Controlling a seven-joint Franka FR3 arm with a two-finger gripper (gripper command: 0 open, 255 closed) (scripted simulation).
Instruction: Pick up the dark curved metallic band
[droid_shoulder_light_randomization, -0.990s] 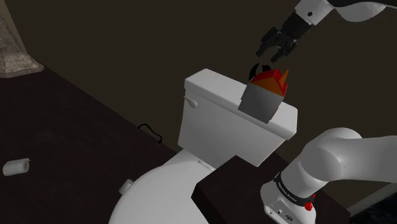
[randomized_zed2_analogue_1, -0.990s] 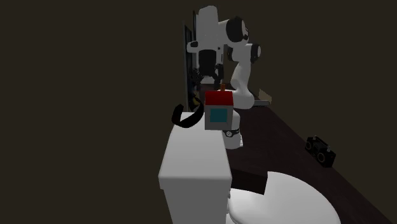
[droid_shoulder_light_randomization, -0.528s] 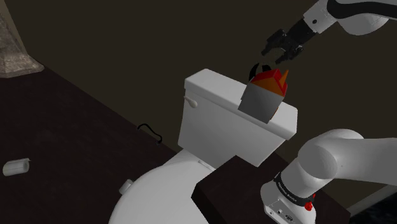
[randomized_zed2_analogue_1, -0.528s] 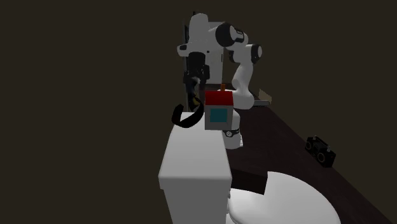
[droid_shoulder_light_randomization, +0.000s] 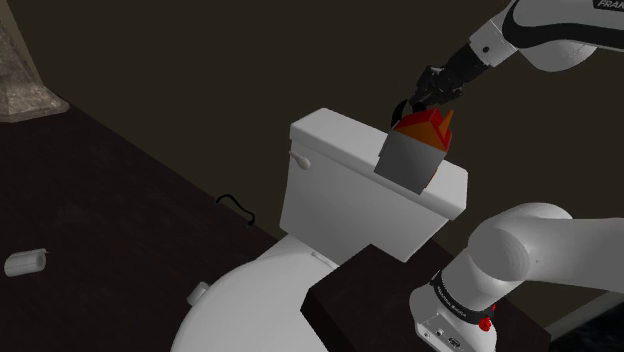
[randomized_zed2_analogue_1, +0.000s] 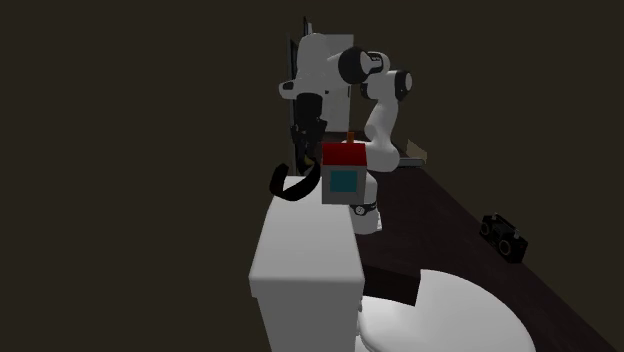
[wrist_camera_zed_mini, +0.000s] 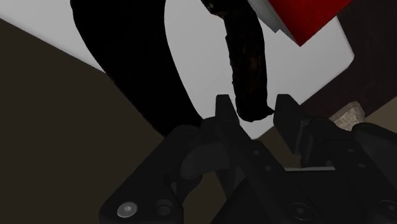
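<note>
A small house-shaped box (droid_shoulder_light_randomization: 412, 155) with a red roof stood on the lid of a white toilet tank (droid_shoulder_light_randomization: 340, 200), just below the gripper (droid_shoulder_light_randomization: 413, 100) and nearly under its tips. In the second exterior view its face showed a teal square. A flush handle (droid_shoulder_light_randomization: 299, 160) sat on the tank's front corner, farther from the gripper than the box. The toilet's white lid (droid_shoulder_light_randomization: 250, 310) lay well below the gripper. Far from the gripper, a thin black wire loop (droid_shoulder_light_randomization: 236, 207) and a grey roll (droid_shoulder_light_randomization: 26, 262) lay on the dark floor (droid_shoulder_light_randomization: 110, 200). A black boxy device (randomized_zed2_analogue_1: 504, 236) also rested on the floor, well apart from the gripper.
</note>
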